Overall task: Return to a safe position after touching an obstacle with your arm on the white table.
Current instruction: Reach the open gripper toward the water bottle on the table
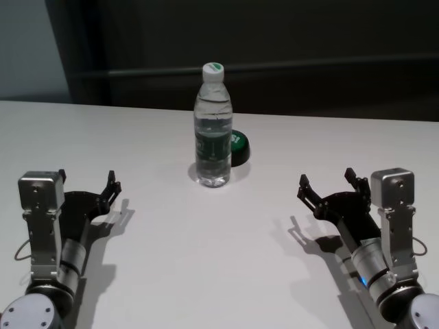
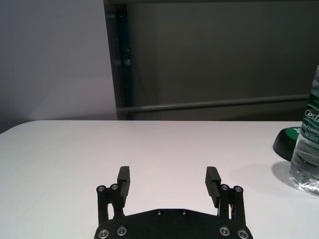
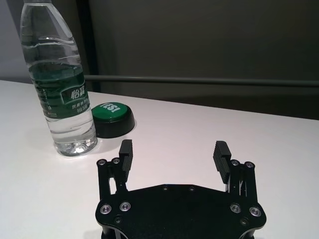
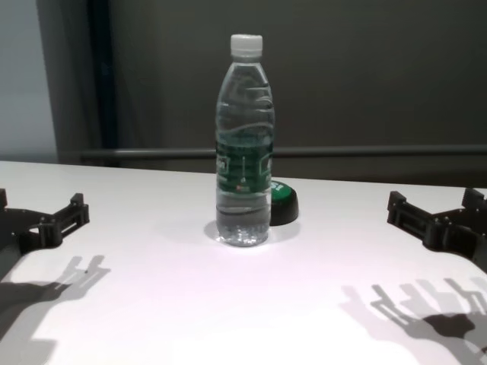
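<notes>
Centrally, bottle (image 1: 212, 127) upright on white surface (image 1: 219, 253).
Left gripper (image 1: 88, 188) and right gripper (image 1: 328, 186) well apart from it near the front edge, jaws wide.

Head view: I look forward and down from above, both arms at the lower corners.
Chest view: lower, nearly level with the white table (image 4: 319, 304), facing the bottle (image 4: 244, 144) close up.
Left wrist view: I look out over the left gripper (image 2: 169, 181) across the table.
Right wrist view: same, over the right gripper (image 3: 174, 157).
Shared: I find the bottle in all four.
</notes>
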